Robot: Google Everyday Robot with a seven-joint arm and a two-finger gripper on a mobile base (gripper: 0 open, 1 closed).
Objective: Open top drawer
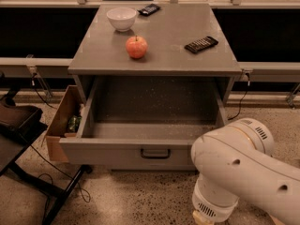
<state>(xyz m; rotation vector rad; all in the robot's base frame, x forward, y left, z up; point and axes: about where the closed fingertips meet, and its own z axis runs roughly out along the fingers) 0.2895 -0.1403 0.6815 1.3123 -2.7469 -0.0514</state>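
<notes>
The top drawer of the grey cabinet stands pulled far out toward me. Its deep grey interior is bare and its small dark bar handle sits at the centre of the front. My white arm fills the lower right, in front of and to the right of the drawer front. My gripper hangs at the bottom edge of the view, below and right of the handle, apart from the drawer and mostly cut off.
On the cabinet top are a red apple, a white bowl, a black remote and a dark flat object. A cardboard box leans on the cabinet's left side. A black stand and cables lie at left.
</notes>
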